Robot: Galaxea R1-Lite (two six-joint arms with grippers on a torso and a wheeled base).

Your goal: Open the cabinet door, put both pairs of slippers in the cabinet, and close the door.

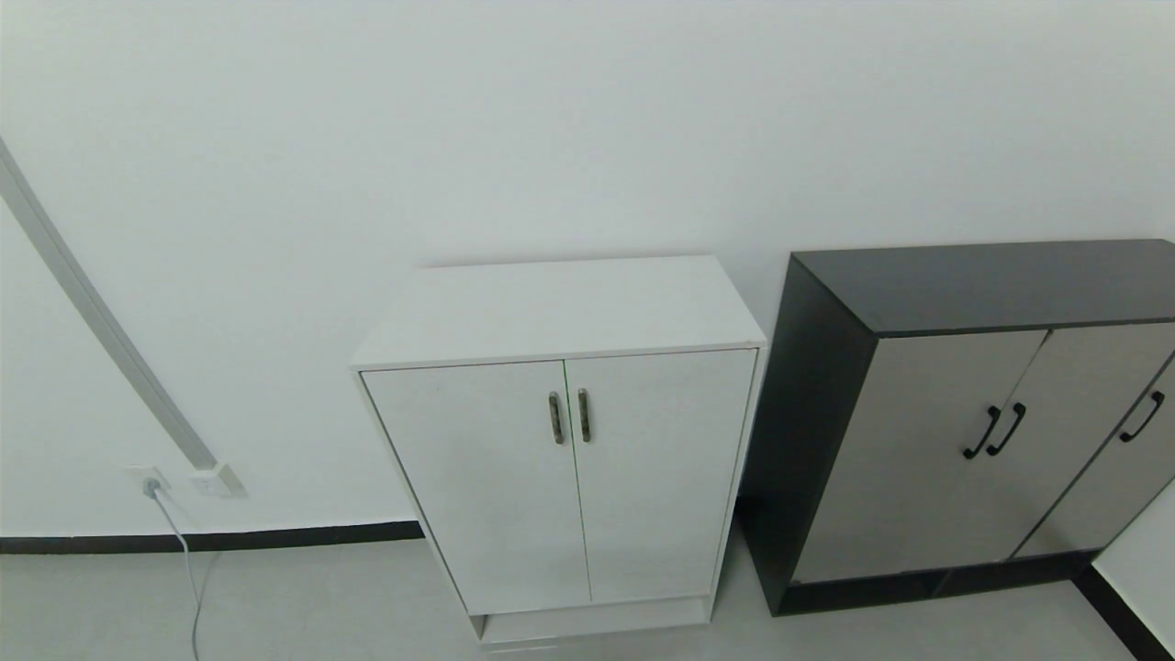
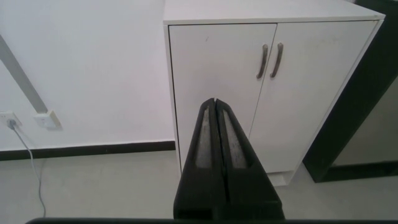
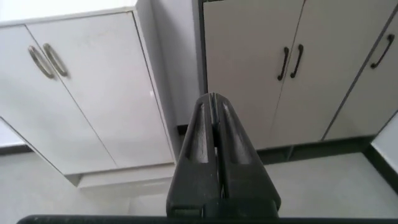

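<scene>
From my seat I see the white two-door wooden cabinet (image 1: 560, 312) standing on the grey floor (image 1: 303, 606) against the white wall (image 1: 551, 119), roughly in the middle of the head view. Both of its doors are closed: the left door (image 1: 477, 487) and the right door (image 1: 661, 477) meet at a thin centre seam. The two slim metal bar handles (image 1: 555, 418) sit upright just either side of that seam, near the top.

My left gripper (image 2: 215, 102) hangs in front of the white cabinet's left door, well apart from it. Its two black fingers (image 2: 202, 146) are pressed flat together with nothing between them. My right gripper (image 3: 213, 96) is further to the right, facing the gap between the white cabinet and the black cabinet with grey doors and black handles (image 1: 918, 459). Its fingers (image 3: 198, 143) are likewise closed tight and carry nothing.

The black cabinet stands just beside the white one, on its right. To the left, a wall socket (image 1: 147, 479) holds a plug with a grey cable (image 1: 188, 569) trailing to the floor, and a grey conduit (image 1: 92, 312) runs diagonally up the wall.
</scene>
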